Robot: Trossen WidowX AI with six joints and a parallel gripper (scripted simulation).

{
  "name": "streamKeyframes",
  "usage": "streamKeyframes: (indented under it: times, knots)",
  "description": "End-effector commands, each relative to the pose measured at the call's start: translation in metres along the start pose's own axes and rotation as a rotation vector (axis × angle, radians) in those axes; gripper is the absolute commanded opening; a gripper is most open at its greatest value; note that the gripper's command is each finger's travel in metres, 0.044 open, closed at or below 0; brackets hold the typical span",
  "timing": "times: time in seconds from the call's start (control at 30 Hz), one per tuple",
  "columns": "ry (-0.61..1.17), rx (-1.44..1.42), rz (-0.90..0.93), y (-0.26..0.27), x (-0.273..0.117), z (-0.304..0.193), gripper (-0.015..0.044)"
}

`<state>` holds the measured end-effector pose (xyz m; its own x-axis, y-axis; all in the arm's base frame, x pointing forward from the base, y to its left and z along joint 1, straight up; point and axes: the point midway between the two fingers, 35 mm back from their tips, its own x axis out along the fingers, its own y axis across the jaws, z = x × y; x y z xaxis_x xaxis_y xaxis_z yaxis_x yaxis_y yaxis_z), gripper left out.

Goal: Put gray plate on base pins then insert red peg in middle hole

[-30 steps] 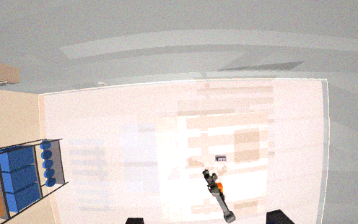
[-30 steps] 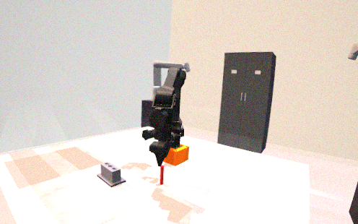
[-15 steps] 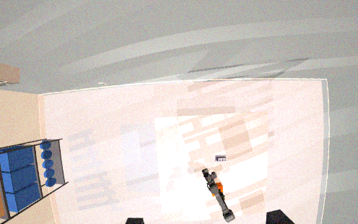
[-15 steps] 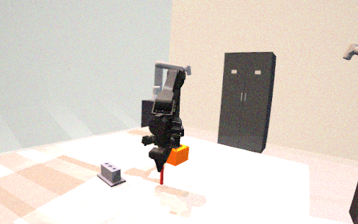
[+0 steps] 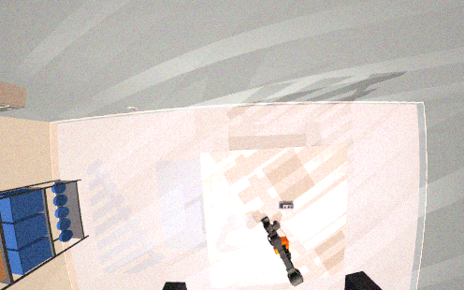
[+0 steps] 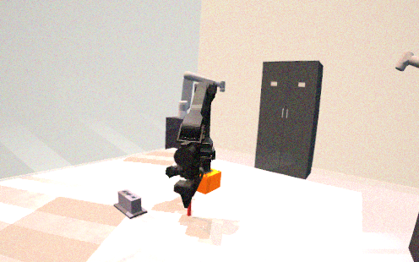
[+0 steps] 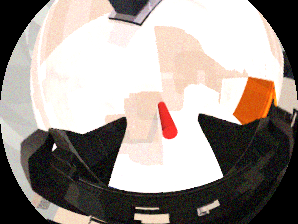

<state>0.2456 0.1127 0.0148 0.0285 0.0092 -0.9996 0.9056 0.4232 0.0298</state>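
The red peg (image 6: 189, 209) (image 7: 166, 121) stands upright on the white table top. My gripper (image 6: 187, 197) (image 7: 163, 118) (image 5: 265, 219) is open and points straight down over the peg. Its two fingers stand wide on either side of the peg's top and do not touch it. The gray plate (image 6: 127, 197) (image 5: 285, 205), with three holes in a row on top, lies flat on its base (image 6: 134, 214) to the left of the peg, apart from the gripper. In the top view the arm hides the peg.
An orange block (image 6: 209, 181) (image 7: 256, 99) (image 5: 282, 243) sits on the table just behind the arm. A dark cabinet (image 6: 289, 118) stands at the back wall. A rack with blue boxes (image 5: 23, 224) stands off the table's left side.
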Motion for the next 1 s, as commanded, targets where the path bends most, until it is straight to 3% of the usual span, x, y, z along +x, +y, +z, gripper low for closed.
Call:
streamKeyframes:
  times: [0.0,0.13,0.63,0.97]
  knots:
    - [0.003,0.004,-0.004,-0.0023,0.0071,-0.0004,0.0440]
    - [0.003,0.004,-0.004,-0.0027,0.0110,-0.0004,0.0440]
    - [0.003,0.004,-0.004,-0.0027,0.0110,-0.0004,0.0046]
    - [0.003,0.004,-0.004,-0.0023,0.0096,-0.0004,0.0000]
